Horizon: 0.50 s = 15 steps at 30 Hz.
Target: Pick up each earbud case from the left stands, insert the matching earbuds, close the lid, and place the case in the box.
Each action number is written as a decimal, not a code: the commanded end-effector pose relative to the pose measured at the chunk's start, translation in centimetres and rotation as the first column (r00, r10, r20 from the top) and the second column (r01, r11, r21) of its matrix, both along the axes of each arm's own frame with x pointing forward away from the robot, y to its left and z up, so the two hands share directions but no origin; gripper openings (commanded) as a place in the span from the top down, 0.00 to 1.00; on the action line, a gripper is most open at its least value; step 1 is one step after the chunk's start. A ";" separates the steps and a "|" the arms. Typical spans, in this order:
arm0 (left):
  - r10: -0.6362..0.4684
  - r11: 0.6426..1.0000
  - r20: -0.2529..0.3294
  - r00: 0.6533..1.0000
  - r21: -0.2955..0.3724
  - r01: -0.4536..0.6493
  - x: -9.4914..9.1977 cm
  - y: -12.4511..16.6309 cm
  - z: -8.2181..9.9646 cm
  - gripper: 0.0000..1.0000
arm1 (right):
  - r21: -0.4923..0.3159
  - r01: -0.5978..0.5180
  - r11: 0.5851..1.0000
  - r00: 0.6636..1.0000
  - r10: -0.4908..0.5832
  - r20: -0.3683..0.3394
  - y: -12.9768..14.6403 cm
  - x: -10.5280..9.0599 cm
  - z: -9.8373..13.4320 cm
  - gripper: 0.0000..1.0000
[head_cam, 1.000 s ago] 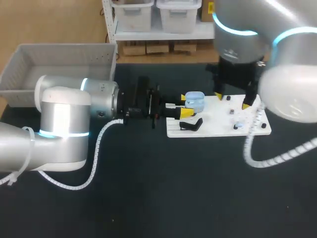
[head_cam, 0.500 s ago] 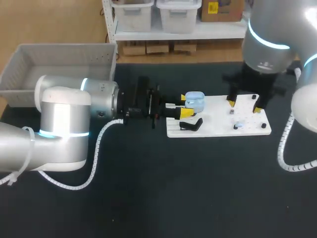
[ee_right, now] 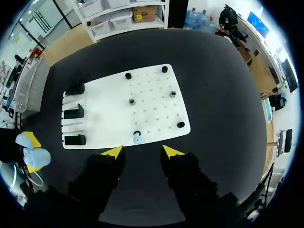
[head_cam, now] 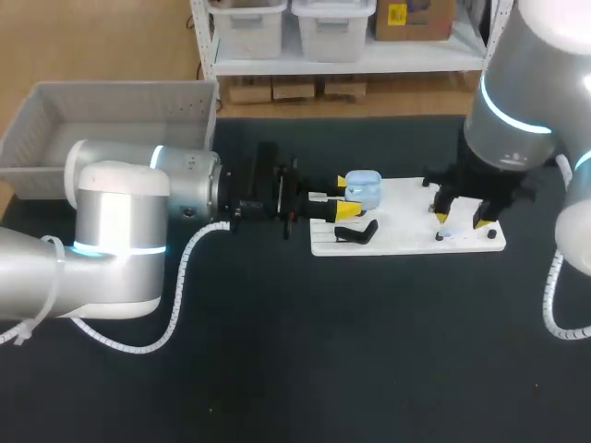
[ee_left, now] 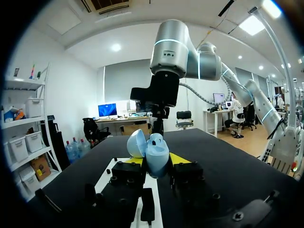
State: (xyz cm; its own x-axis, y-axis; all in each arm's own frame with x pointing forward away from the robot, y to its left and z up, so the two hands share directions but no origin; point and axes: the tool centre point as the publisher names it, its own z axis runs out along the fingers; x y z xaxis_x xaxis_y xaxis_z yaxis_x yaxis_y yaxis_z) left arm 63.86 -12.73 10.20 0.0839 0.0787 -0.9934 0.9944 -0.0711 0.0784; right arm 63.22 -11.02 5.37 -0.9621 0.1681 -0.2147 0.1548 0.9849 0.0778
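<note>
Left wrist view: one pale blue earbud case (ee_left: 156, 148), lid up, is clamped between the left gripper's (ee_left: 156, 160) two fingers, over the left edge of the white board (ee_right: 109, 95) beside its three black stands (ee_right: 74, 113). One pale earbud (ee_right: 138, 139) sits by the board's near edge, just ahead of the right gripper (ee_right: 142, 152), whose fingers are spread apart. One grey box (head_cam: 111, 111) stands at the table's far left corner.

In the head view we look down on the table (head_cam: 277, 351) from above and behind, far enough back to take in the whole white board (head_cam: 406, 221). Our left wrist camera sits low and faces level along the tabletop, very near the earbud case (ee_left: 154, 154). Our right wrist camera hangs over the board, facing straight down, and the board fills the middle. All three views share the board and the case.
</note>
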 end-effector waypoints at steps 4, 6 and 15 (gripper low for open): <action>0.005 1.000 0.003 1.000 -0.003 -0.005 -0.1 0.0 -0.1 1.00 | 0.027 -0.041 0.999 0.999 0.041 -0.006 0.1 1.1 -2.0 0.55; 0.005 1.000 0.003 1.000 -0.003 -0.005 -0.1 0.0 -0.1 1.00 | 0.035 -0.051 0.998 0.999 0.051 -0.005 0.2 1.3 -2.2 0.55; 0.005 1.000 0.003 1.000 -0.003 -0.005 -0.1 0.0 -0.1 1.00 | 0.061 -0.061 0.996 0.998 0.063 -0.016 0.6 1.7 -3.0 0.55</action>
